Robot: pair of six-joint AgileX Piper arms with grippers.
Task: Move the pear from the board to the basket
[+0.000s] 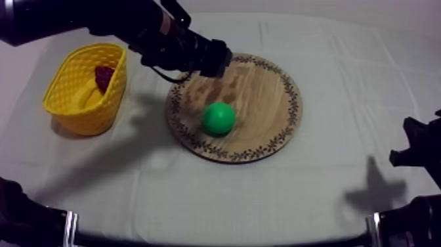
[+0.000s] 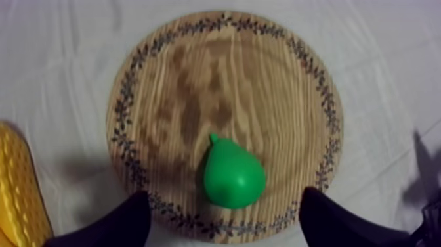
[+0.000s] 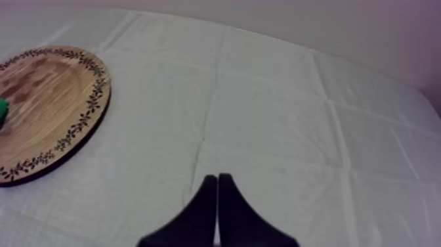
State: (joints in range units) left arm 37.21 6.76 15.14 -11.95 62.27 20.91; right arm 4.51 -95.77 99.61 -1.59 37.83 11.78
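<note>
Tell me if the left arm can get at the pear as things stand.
Probably yes. The left jaws hang open over the board, and the pear lies alone on it, straight ahead of them, with nothing in between.

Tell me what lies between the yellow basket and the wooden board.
Bare cloth with a shadow across it lies between the basket and the board; the top and left wrist views show it.

Grey-white tablecloth (image 1: 295, 190), dark red toy fruit (image 1: 104, 77)
</note>
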